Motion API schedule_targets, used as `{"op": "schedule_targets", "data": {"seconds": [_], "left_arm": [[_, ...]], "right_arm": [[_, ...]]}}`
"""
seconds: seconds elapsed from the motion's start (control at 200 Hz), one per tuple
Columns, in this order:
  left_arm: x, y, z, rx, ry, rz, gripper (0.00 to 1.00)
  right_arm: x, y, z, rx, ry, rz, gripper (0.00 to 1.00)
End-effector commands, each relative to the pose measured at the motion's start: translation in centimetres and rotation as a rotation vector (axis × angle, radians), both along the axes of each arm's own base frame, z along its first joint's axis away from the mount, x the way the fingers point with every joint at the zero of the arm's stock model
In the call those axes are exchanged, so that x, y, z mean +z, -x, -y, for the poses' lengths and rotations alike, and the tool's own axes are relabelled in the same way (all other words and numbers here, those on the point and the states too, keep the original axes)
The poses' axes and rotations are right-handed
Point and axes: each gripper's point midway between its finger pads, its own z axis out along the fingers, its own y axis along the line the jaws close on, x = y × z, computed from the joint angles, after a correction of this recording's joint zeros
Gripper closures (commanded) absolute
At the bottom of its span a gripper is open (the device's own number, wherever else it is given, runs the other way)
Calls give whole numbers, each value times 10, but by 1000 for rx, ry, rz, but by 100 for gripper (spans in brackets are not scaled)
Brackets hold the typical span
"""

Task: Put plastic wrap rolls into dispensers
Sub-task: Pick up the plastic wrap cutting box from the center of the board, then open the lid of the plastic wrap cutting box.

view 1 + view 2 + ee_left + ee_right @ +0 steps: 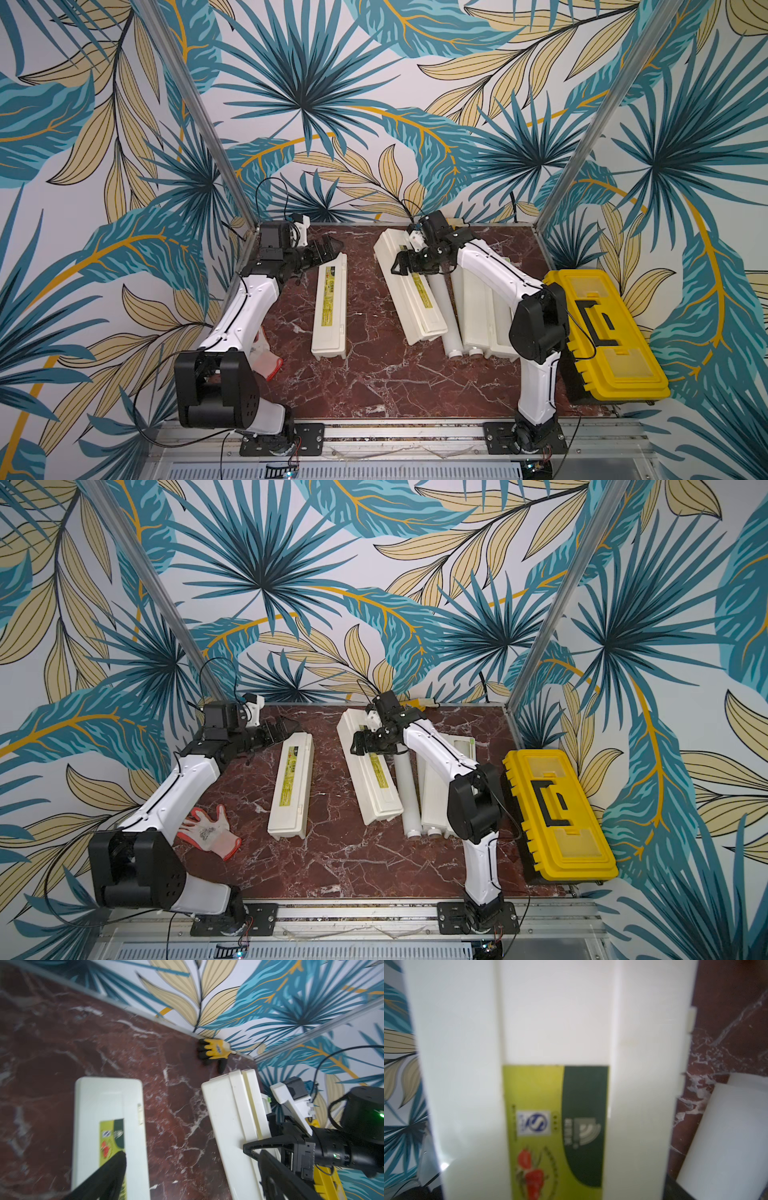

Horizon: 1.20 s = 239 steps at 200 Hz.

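the left gripper [330, 249] hangs over the far end of a closed dispenser [329, 307] that lies left of the tabletop's [374, 382] centre, running from far to near. its fingers are spread wide with nothing between them. the right gripper [401, 266] sits low over the far half of a slanted dispenser [417, 309] at mid-tabletop. in the right wrist view its fingers stand to either side of the labelled box, but whether they press on it i cannot tell. a plastic wrap roll [446, 320] lies on the tabletop just beside that box, toward the right edge. next to it is a third dispenser [484, 324], partly hidden by the right arm, and a second roll [475, 354] shows its cap at that box's near end. a yellow toolbox [602, 332] sits at the right edge, and an orange-cuffed glove [208, 831] lies by the left edge.
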Motion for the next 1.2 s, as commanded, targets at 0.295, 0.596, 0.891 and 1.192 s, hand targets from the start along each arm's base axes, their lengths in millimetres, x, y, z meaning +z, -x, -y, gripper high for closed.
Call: {"op": "schedule_targets", "data": {"seconds": [0.295,0.596,0.891,1.192], "left_arm": [[19,-9,74,-502,158,207,0],[17,12,101,-675,232,194,0],[25,6,112,-692,239,224,0],[44,3,121,-664,253,297,0]], "right_arm": [[66,23,-23,317,-369,88,37],[84,30,-35,409,-532,50,37],[93,39,-44,468,-624,14,37],[81,47,-56,491,-635,-42,38]]}}
